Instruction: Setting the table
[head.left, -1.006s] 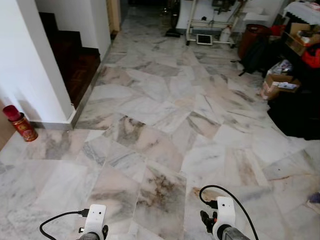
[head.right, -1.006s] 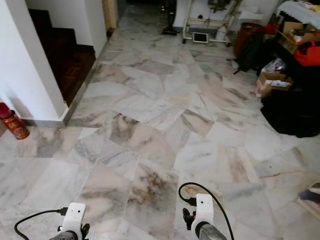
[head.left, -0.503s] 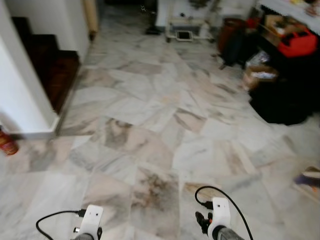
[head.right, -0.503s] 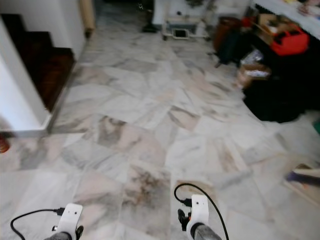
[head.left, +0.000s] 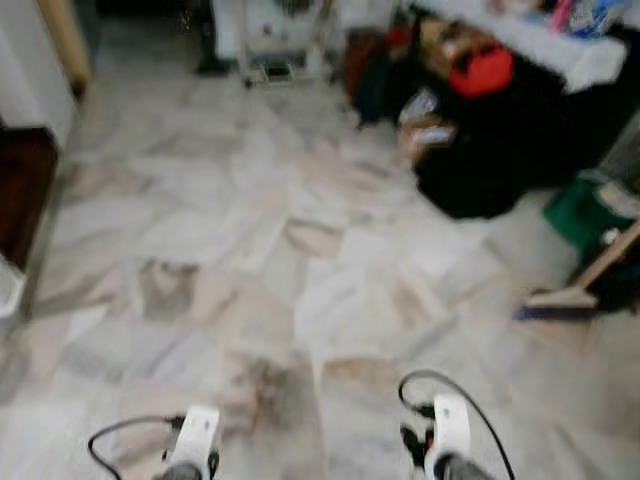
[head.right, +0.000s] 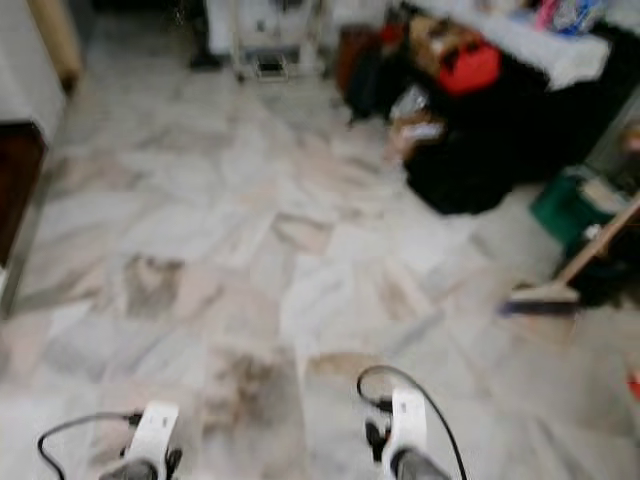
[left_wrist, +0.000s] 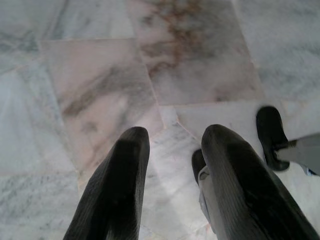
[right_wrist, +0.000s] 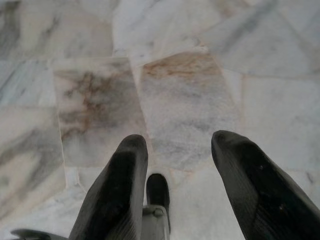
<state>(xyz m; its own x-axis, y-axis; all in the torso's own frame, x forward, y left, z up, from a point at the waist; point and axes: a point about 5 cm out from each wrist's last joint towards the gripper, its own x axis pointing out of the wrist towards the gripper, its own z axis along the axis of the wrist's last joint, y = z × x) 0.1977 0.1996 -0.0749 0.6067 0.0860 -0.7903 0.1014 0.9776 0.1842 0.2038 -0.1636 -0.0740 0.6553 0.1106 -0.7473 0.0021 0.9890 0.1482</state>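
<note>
Both arms hang low at the robot's front. The left gripper (left_wrist: 172, 150) points down at the pale veined marble floor (head.left: 250, 220); its two long black fingers stand apart with nothing between them. The right gripper (right_wrist: 175, 165) is in the same condition: fingers parted, empty, bare tile beneath. Part of the robot's dark foot (left_wrist: 270, 135) shows beside the left fingers.

The head views are blurred, consistent with the robot being in motion. To the right stands a long table under a white cloth (head.left: 540, 45), well apart from the robot. Judged from the task, this is likely not the table to set, and no plates or cutlery can be made out on it. Below and before it lies clutter: a red bag (head.left: 480, 72), a black bundle (head.left: 480, 170), a green box (head.left: 585, 210), and a broom with a wooden handle (head.left: 590, 280) resting on the floor.

Step in hand, as judged: travel toward the table to set. Recommended procedure:

1. Keep both grippers low and close to the body.
2. Steer along open tile, turning right past the broom and the black bundle.
3. Halt and let the view settle before identifying any tableware.
</note>
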